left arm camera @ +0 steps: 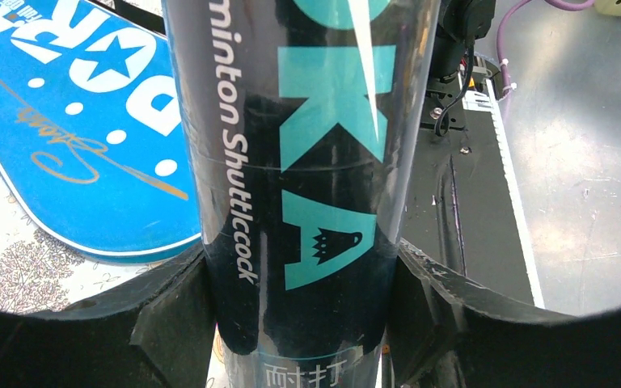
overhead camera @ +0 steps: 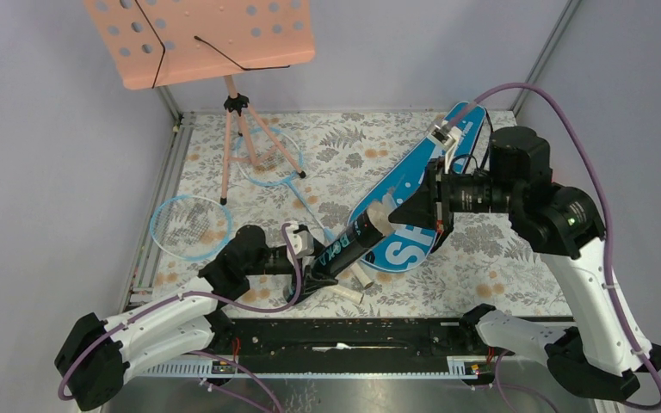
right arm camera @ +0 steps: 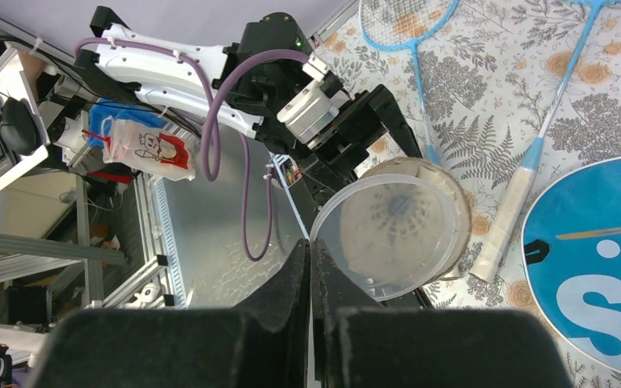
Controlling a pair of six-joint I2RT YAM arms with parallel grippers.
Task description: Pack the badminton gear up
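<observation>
My left gripper (overhead camera: pixel 313 277) is shut on the dark cylindrical tube (overhead camera: pixel 344 247), which tilts up to the right; in the left wrist view the tube (left arm camera: pixel 299 162) fills the gap between my fingers (left arm camera: pixel 170 307). My right gripper (overhead camera: pixel 402 215) is shut on the rim of a translucent round lid (right arm camera: pixel 388 234), held against the tube's open end (right arm camera: pixel 457 198). The blue SPORT bag (overhead camera: pixel 409 185) lies flat behind the tube. Two light-blue rackets (overhead camera: pixel 189 225) (overhead camera: pixel 262 155) lie at the left, their cream handles (overhead camera: pixel 349 291) under the tube. No loose shuttlecock shows.
The pink perforated music stand (overhead camera: pixel 198 39) on its tripod (overhead camera: pixel 239 129) stands at the back left, over one racket's head. A black rail (overhead camera: pixel 344 331) runs along the near edge between the arm bases. Grey walls enclose the flowered tabletop (overhead camera: pixel 499 258).
</observation>
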